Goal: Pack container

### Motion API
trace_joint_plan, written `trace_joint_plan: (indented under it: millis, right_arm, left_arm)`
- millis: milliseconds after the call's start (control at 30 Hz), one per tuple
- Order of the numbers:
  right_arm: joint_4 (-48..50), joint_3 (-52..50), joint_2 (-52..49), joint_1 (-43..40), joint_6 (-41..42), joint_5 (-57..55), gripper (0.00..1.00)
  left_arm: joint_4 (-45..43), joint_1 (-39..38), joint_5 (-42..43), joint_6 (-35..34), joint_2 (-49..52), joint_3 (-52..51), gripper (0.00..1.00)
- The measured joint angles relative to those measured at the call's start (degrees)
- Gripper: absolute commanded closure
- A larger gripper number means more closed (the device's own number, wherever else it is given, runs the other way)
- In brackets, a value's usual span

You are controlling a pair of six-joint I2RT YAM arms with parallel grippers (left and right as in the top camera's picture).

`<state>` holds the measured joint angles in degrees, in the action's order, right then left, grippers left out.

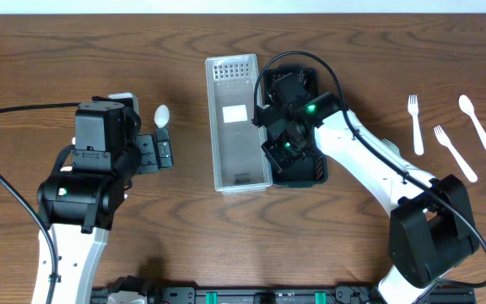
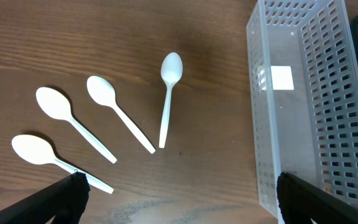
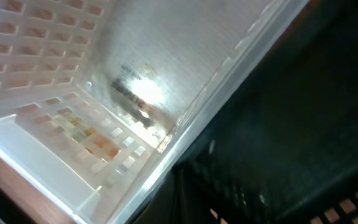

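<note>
The clear perforated basket (image 1: 241,148) stands at the middle of the wooden table (image 1: 184,228), its long side running away from the robot, with only a white label (image 1: 234,112) on its floor. Touching its right wall is a black slotted container (image 1: 309,171) of similar length, much of it covered from above by the right gripper (image 1: 287,127), which hangs low over it. The right wrist camera looks along the seam where the clear basket (image 3: 73,74) meets the black container (image 3: 303,124). The overhead view does not show that claw's fingers, but in its own wrist view it is pressed together. The left gripper (image 1: 169,153) hovers over bare wood to the left of the basket, its fingers spread wide and holding nothing. In the left wrist view the two dark fingertips (image 2: 73,190) sit at opposite bottom corners. Ahead of it lie four white plastic spoons, well apart from the basket (image 2: 303,118): one (image 2: 169,93) nearest it, then a second (image 2: 117,109), a third (image 2: 73,121) and a fourth (image 2: 48,155) fanned out to the left, none touching another. From overhead only one spoon bowl (image 1: 162,115) shows past the arm. On the far right of the table lie two white forks (image 1: 414,122) (image 1: 454,152) and one more white spoon (image 1: 477,122), all apart.
</note>
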<state>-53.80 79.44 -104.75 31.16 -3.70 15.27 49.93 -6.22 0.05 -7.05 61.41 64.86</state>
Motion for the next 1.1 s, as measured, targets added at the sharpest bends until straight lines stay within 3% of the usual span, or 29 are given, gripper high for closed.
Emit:
trace_joint_plan:
  millis: [200, 500, 567, 600, 633, 700, 733, 833, 1100]
  right_arm:
    - [0.5, 0.0, 0.0, 0.0, 0.7, 0.3, 0.99]
    - [1.0, 1.2, 0.0, -2.3, 3.3, -9.5, 0.96]
    - [0.9, 3.7, 0.0, -3.6, 3.6, -11.4, 0.78]
    - [0.8, 5.1, 0.2, -4.2, 3.7, -11.9, 0.61]
    - [0.9, 6.7, 0.5, -5.0, 4.0, -12.5, 0.51]
    - [0.9, 10.1, 1.7, -6.8, 4.0, -13.9, 0.42]
    - [1.0, 11.8, 2.6, -8.1, 4.5, -14.6, 0.24]
    - [0.4, 15.0, 6.0, -13.4, 4.3, -16.4, 0.04]
    - [-11.6, 15.2, 6.7, -34.5, -9.9, -20.0, 0.01]
  left_arm:
    - [0.0, 0.0, 0.0, 0.0, 0.0, 0.0, 0.02]
    - [0.0, 0.0, 0.0, 0.0, 0.0, 0.0, 0.02]
    - [0.0, 0.0, 0.0, 0.0, 0.0, 0.0, 0.02]
    - [0.0, 0.0, 0.0, 0.0, 0.0, 0.0, 0.02]
    - [0.0, 0.0, 0.0, 0.0, 0.0, 0.0, 0.02]
    - [0.0, 0.0, 0.0, 0.0, 0.0, 0.0, 0.02]
    - [0.0, 0.0, 0.0, 0.0, 0.0, 0.0, 0.02]
    - [0.0, 0.0, 0.0, 0.0, 0.0, 0.0, 0.02]
    - [0.0, 0.0, 0.0, 0.0, 0.0, 0.0, 0.02]
